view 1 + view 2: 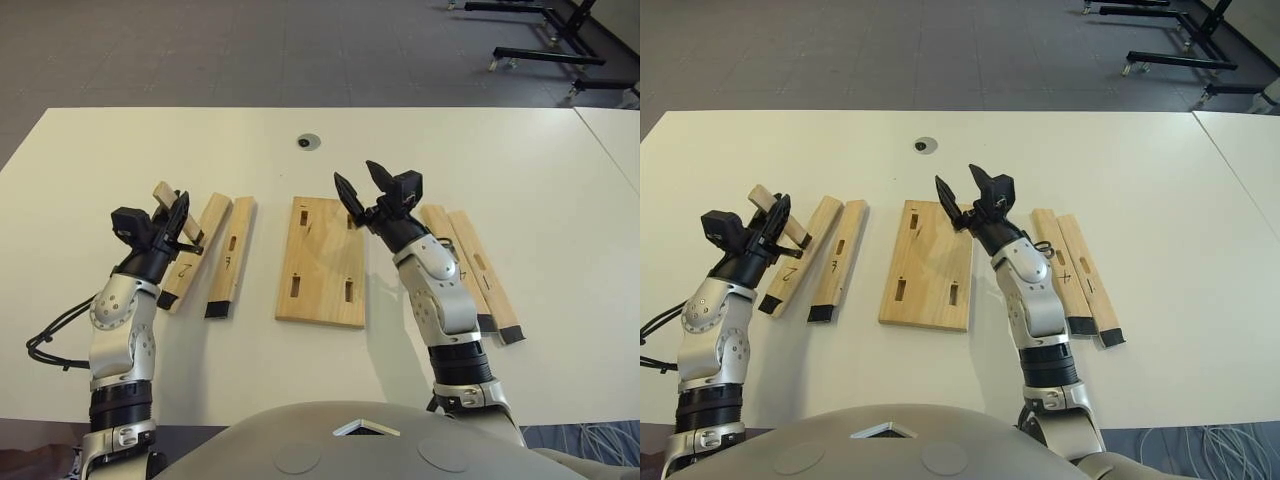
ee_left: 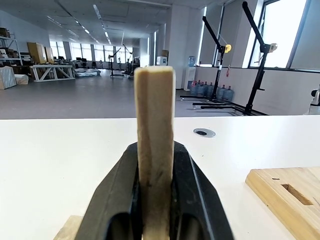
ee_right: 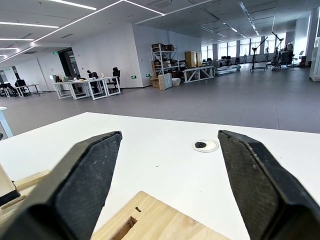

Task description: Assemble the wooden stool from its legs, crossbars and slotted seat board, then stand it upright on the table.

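Your left hand (image 1: 178, 222) is clamped on a crossbar (image 1: 165, 194), mid-left of frame. The seat board (image 1: 318, 265) lies centre-frame on the desk (image 1: 520, 160), long axis running up-frame. Your right hand (image 1: 357, 180), fingers apart, hovers over its upper-right corner, so it's the nearer one.

From the head, my stereo pair looks forward and down over the whole surface (image 1: 520, 160), and both eyes share nearly the same scene. Each wrist camera sits low and close, facing across the surface into the room. One looks past the left end effector (image 2: 155, 150) and its clamped crossbar (image 2: 155, 100), the other between the spread right end effector (image 3: 169, 145). Both catch a corner of the seat board (image 3: 160, 222).
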